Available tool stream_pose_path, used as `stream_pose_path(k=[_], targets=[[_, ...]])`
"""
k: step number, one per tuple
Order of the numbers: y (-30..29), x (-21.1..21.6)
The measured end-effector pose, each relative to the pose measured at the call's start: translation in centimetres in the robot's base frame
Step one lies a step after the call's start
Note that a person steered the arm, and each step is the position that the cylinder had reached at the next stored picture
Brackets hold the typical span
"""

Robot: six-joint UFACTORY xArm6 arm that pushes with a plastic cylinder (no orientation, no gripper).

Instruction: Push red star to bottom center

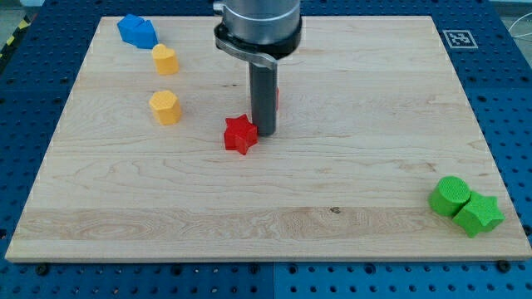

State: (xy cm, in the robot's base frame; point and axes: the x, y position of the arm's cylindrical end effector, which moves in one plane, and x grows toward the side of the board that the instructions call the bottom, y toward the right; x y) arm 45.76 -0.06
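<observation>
Tip: my tip point(265, 133) is on the desk, at the lower end of a straight dark rod hanging from the arm's grey round mount at the view's top centre.
Gripper: the arm carries no gripper; the rod has nothing to open or close and holds nothing.
Tip against red star: my tip stands just beside the red star point(239, 134), at the star's upper right; whether they touch I cannot tell.
Red star: lies flat on the desk, left of the view's centre and about mid-height, well above the bottom edge.
Second red block: a sliver of red point(276, 98) shows behind the rod on its right side; shape cannot be made out.
Yellow blocks: one yellow block point(165, 107) sits left of the red star, well apart from it; another yellow block point(165, 60) lies above it, nearer the view's top.
Blue blocks: two blue blocks lie touching each other at the top left corner, just beside the upper yellow block.
Green blocks: a green cylinder point(450, 196) and a green star point(479, 213) touch each other at the bottom right corner.
Desk: light wooden board point(349, 158) on a blue perforated base, with a black-and-white marker point(459, 38) at its top right corner.
</observation>
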Motion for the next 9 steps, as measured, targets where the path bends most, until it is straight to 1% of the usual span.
stream_pose_path(k=[1, 2, 4, 9], targets=[[1.3, 1.7], [1.3, 1.3], [0.1, -2.2], [-3.8, -3.2]])
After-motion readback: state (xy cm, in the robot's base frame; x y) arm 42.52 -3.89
